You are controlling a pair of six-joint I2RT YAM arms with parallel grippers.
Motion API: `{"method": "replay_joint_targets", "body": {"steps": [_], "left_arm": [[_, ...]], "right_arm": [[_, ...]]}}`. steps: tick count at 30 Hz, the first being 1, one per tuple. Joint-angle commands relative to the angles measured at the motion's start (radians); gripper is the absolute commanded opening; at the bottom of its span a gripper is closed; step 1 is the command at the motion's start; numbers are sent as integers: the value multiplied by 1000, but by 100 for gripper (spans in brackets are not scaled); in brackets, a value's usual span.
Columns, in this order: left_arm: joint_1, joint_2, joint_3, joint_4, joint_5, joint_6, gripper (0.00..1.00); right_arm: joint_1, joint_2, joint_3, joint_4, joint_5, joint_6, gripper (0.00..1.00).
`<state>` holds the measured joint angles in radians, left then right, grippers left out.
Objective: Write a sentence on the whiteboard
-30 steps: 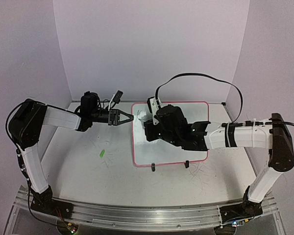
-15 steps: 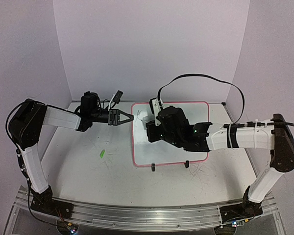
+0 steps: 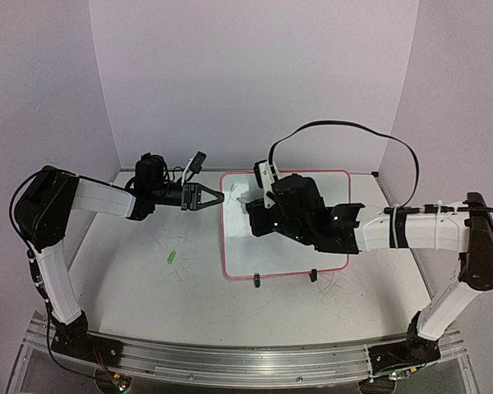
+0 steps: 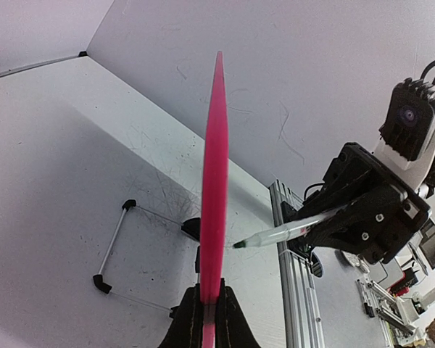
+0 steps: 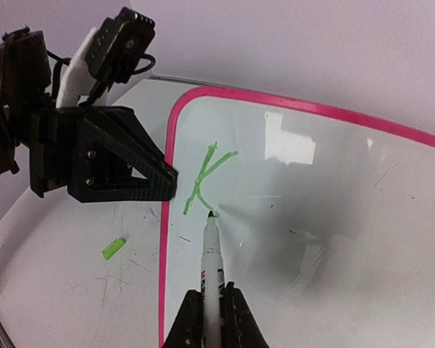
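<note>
The whiteboard (image 3: 316, 187), white with a pink frame, lies tilted on the table. My left gripper (image 3: 219, 198) is shut on its left edge; in the left wrist view (image 4: 209, 291) the board (image 4: 215, 167) shows edge-on as a pink strip. My right gripper (image 3: 260, 215) is over the board and shut on a marker (image 5: 212, 264). The marker's tip is just off the board (image 5: 348, 217) by the foot of a green letter "K" (image 5: 207, 177), the only part of the sentence that shows. The marker (image 4: 279, 234) also shows in the left wrist view.
A small green marker cap (image 3: 171, 257) lies on the table left of the board, also in the right wrist view (image 5: 114, 249). Two black feet (image 3: 255, 281) stand at the board's near edge. Walls close the back and sides. A black cable (image 3: 345, 131) arches over the right arm.
My right gripper with the marker has shifted a little to the right and toward the back over the board. The left arm and the board have not moved.
</note>
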<state>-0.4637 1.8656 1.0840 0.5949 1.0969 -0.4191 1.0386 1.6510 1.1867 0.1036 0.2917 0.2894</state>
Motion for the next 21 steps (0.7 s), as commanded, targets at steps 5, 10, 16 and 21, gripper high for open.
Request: {"method": "replay_joint_targets", "body": {"steps": [5, 10, 16, 21], "left_arm": [[-9, -32, 7, 18, 37, -1, 0], [-9, -33, 5, 19, 36, 0, 0], [-9, -40, 1, 18, 34, 3, 0], [-9, -37, 4, 19, 37, 2, 0]], "right_arm": [[-8, -169, -116, 57, 28, -30, 0], [-9, -82, -32, 50, 23, -43, 0], [-17, -34, 5, 51, 23, -45, 0], [-24, -15, 19, 53, 16, -43, 0]]}}
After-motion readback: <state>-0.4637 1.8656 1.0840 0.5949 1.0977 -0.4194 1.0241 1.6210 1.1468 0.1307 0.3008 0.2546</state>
